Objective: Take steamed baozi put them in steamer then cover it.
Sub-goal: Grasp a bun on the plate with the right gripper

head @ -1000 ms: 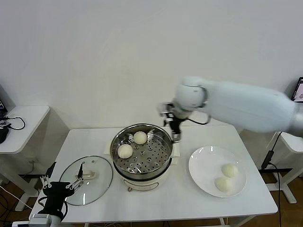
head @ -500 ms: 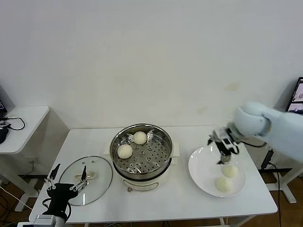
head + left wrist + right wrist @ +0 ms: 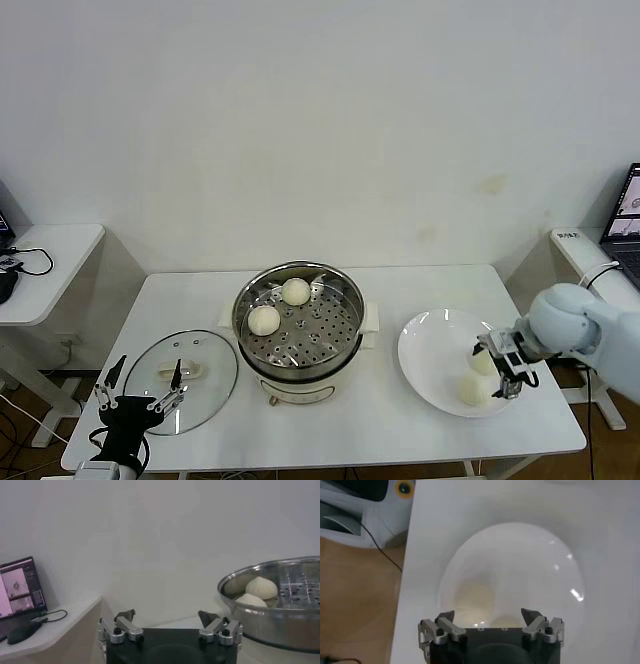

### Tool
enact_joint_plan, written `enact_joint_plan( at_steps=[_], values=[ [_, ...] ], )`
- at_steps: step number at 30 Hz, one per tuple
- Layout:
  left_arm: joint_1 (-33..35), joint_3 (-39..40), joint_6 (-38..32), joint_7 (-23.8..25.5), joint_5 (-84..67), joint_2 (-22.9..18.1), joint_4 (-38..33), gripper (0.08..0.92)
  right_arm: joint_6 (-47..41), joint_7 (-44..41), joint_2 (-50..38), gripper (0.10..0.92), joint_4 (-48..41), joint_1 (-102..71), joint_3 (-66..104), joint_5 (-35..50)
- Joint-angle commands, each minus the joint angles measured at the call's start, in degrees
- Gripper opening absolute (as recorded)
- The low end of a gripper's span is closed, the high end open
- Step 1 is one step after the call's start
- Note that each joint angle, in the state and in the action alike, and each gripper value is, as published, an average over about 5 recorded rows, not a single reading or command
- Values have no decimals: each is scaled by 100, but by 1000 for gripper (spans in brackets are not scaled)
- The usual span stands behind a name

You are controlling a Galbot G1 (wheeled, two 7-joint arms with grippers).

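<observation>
We look down on a white bench [image 3: 330, 420]. At its middle stands the steamer [image 3: 299, 330], a shiny steel pot with a perforated tray, on a white base. Two steamed baozi [image 3: 280, 305] lie on the tray toward its left and far side, one near the other.

To the steamer's left the glass cover [image 3: 185, 375] lies flat on the bench, its cream handle upward. To the steamer's right sits a white plate [image 3: 430, 345] holding two more baozi [image 3: 472, 388].

The right pincer [image 3: 507, 372] hangs over the right part of the plate, just above those two buns, jaws spread wide and holding nothing.

The left pincer [image 3: 138, 398] waits at the near left edge of the bench, beside the cover, also spread wide and empty.
</observation>
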Motion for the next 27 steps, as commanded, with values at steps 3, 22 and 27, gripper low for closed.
enact_joint_plan(
  at_steps=[3,22,27],
  values=[
    [10,-4,-4,1,13,-28,1,823,65,75,160,823,-306,-1271,904,-358],
    [-76,-25,-2,1,13,-34,107,823,-34,195,796,812,-1179,-1273,915,-376],
    [-74,-30,-2,0,15,-47,103,823,-81,169,867,786,-1255,-1271,907,-351]
  ],
)
